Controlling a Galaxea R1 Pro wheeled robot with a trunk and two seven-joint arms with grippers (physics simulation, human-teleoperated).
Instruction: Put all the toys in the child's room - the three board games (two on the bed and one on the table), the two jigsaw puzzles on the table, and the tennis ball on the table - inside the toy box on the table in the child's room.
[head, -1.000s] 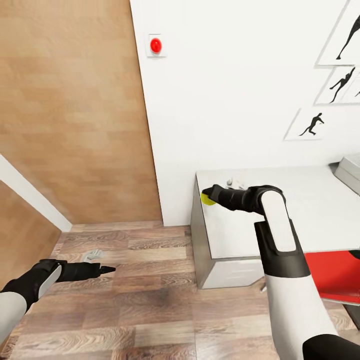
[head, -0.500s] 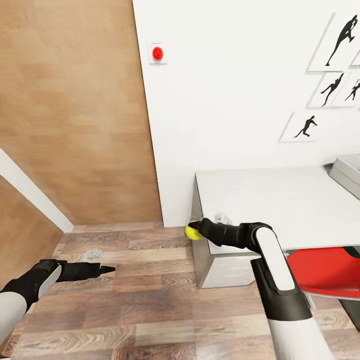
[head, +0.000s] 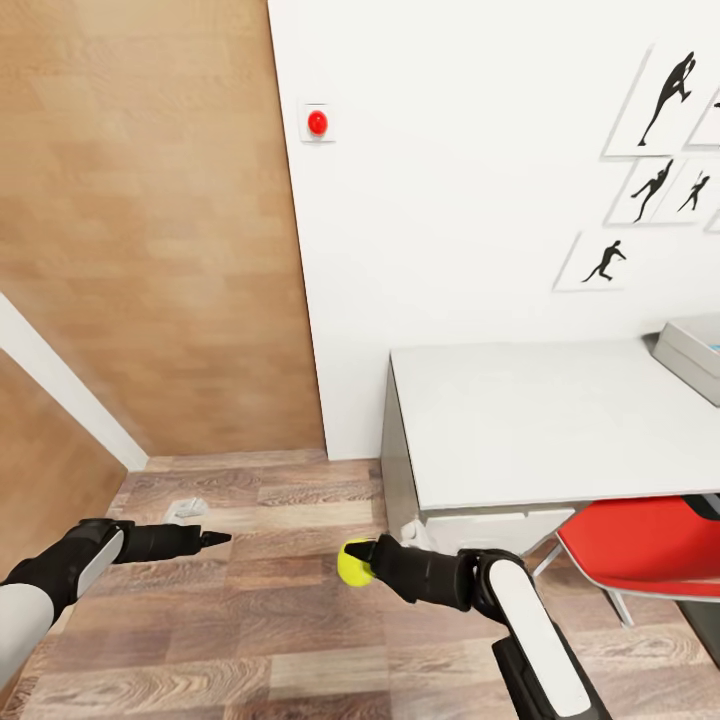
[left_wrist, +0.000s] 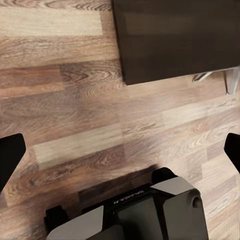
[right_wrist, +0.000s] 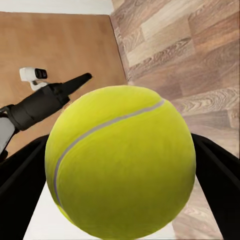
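Yellow-green tennis ball (head: 352, 562) sits clamped in the right pincer (head: 366, 562), held over the wood floor (head: 280, 620) off the bench (head: 530, 420) end. Left pincer (left_wrist: 120, 150) hangs spread, empty. Carrying step: next, swing it across to the toy box (head: 692, 352) at the bench's far end.

ball (head: 352, 562): yellow-green, one pale curved seam
table (head: 540, 420): pale grey-white
chair (head: 650, 545): red
floor (head: 260, 620): brown wood planks, streaked grain
wall pictures (head: 650, 150): black figures on white
wall button (head: 317, 122): red on white plate
door (head: 150, 230): light brown wood
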